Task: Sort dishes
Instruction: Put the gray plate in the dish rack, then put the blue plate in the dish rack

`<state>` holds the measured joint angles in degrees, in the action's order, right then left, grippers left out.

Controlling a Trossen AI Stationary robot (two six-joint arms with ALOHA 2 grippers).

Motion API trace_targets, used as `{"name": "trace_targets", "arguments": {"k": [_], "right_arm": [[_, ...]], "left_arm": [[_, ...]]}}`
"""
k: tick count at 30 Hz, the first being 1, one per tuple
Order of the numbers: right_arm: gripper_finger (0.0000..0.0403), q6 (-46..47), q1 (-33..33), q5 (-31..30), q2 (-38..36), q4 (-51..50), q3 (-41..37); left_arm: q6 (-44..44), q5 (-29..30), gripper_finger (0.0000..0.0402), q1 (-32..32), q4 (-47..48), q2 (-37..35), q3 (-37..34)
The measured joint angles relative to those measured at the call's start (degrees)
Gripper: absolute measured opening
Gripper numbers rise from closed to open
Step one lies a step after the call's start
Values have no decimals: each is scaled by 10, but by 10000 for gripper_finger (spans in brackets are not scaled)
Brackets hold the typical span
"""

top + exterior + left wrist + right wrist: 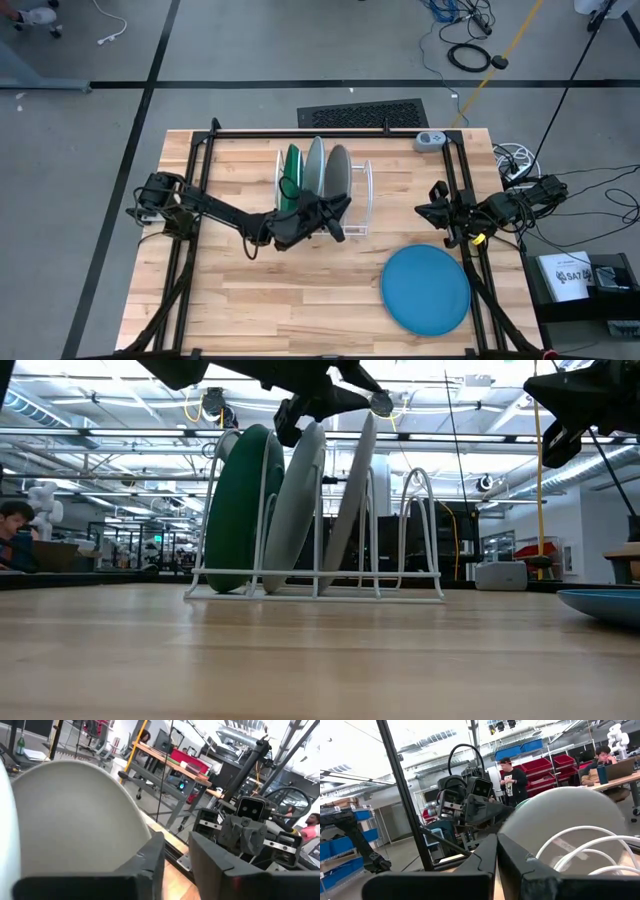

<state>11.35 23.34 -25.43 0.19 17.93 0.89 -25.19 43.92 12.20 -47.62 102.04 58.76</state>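
So three plates were already standing in the rack [362, 195]: green plate [292, 170], pale plate [315, 168], grey plate [338, 170]. The blue plate [426, 288] lay flat on the desk [230, 290], not racked yet. The left pincer [336, 214] sat at the grey plate's rim, slightly parted, gripping nothing I could see. The right pincer [432, 212] waited, nearly closed. Only the high view showed the blue plate whole; the low view caught just its edge.

The grey plate [75, 820] is seen just beside the parted fingers [150, 857] of the left gripper [175, 865].
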Motion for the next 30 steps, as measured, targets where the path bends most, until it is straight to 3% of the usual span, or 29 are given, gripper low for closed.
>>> {"name": "trace_targets", "arguments": {"k": [8,19,24,30], "right_arm": [[9,0,0,0,0,-2,0],[9,0,0,0,0,-2,0],[9,0,0,0,0,-2,0],[9,0,0,0,0,-2,0]], "left_arm": [[47,-5,152,18,-54,0,6],[180,-54,160,62,-94,0,51],[229,-116,160,83,-82,-1,78],[241,-122,160,100,36,-1,136]]}}
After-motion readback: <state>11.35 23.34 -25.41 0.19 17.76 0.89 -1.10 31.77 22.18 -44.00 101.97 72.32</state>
